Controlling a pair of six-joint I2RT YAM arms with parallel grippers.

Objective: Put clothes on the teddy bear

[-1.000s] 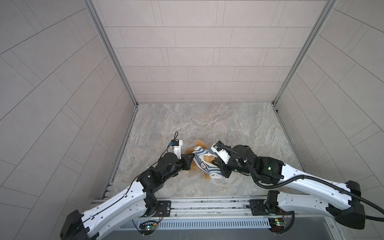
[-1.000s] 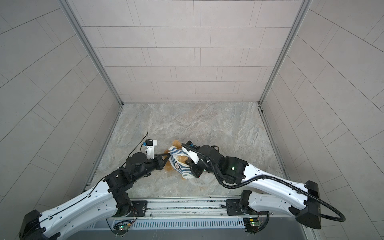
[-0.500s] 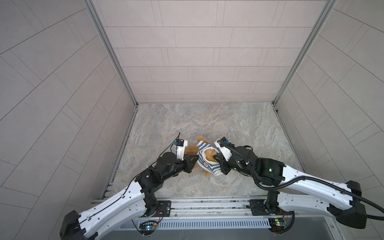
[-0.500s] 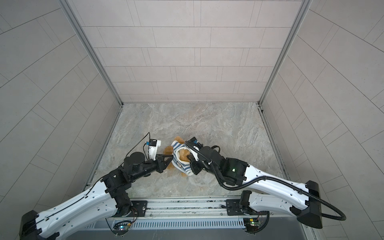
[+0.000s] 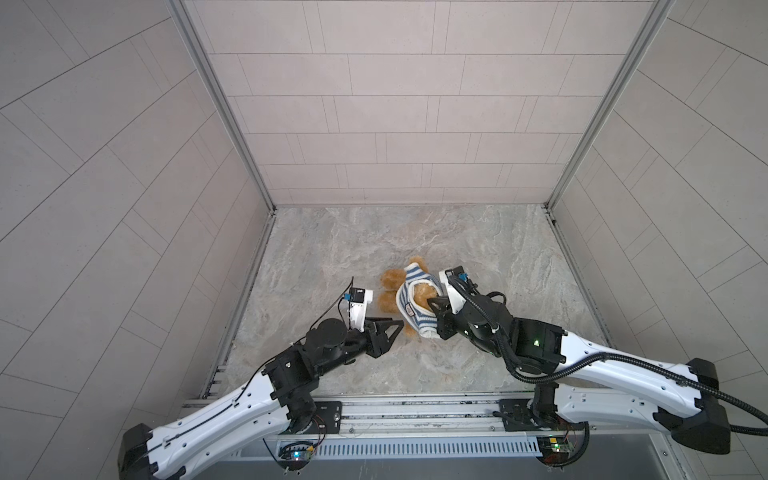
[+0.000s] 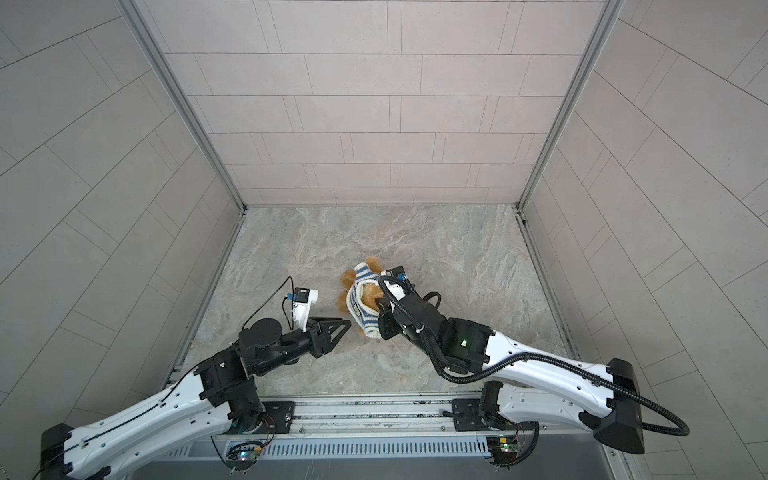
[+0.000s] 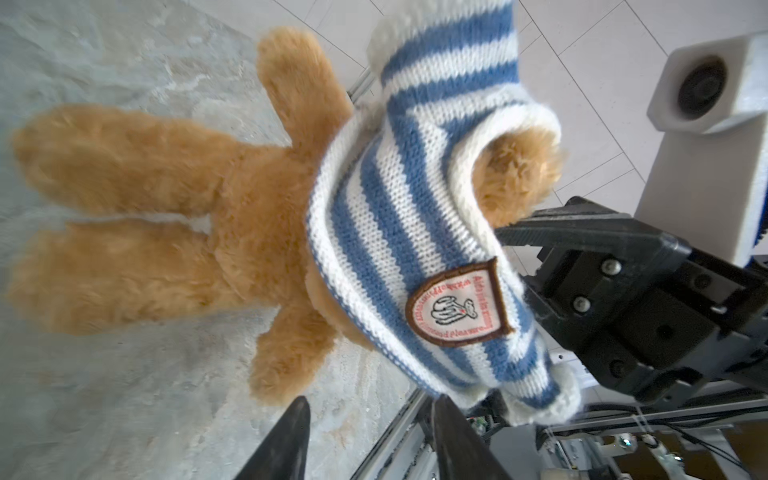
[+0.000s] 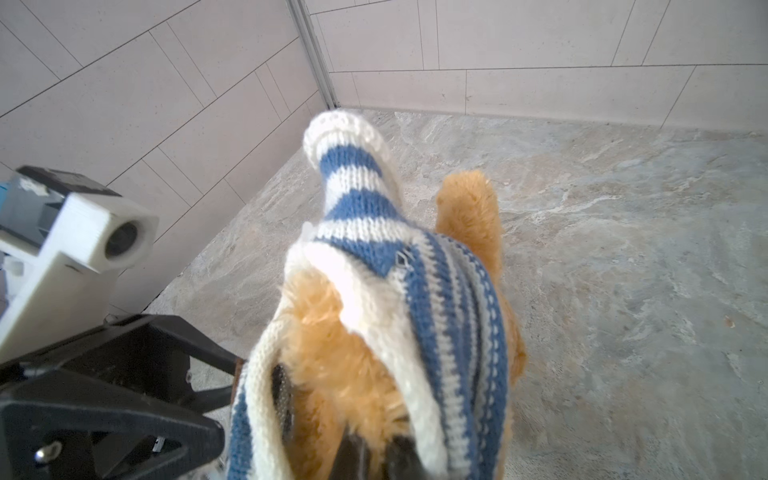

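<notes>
Partly done. The bear point(image 7: 249, 216) hangs over the bench point(image 5: 478, 249) centre with the shirt point(image 7: 415, 199) over its head and chest, arms outside and sleeves empty. At its 4 o'clock the right end effector point(image 8: 374, 457) clamps its head at the collar. At 7 o'clock the left end effector point(image 7: 370, 409) gapes empty. Sleeving the arms remains.

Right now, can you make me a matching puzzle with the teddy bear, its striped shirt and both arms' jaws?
Things:
1. fluffy golden-brown plush teddy bear
2. blue-and-white striped knitted shirt
3. left arm's jaws
4. right arm's jaws

States:
A. apart, holding nothing
B. closed at the bear's head
C. legs and arms bare
D. over the head, sleeves empty

Pairs: 1-C, 2-D, 3-A, 4-B.
</notes>
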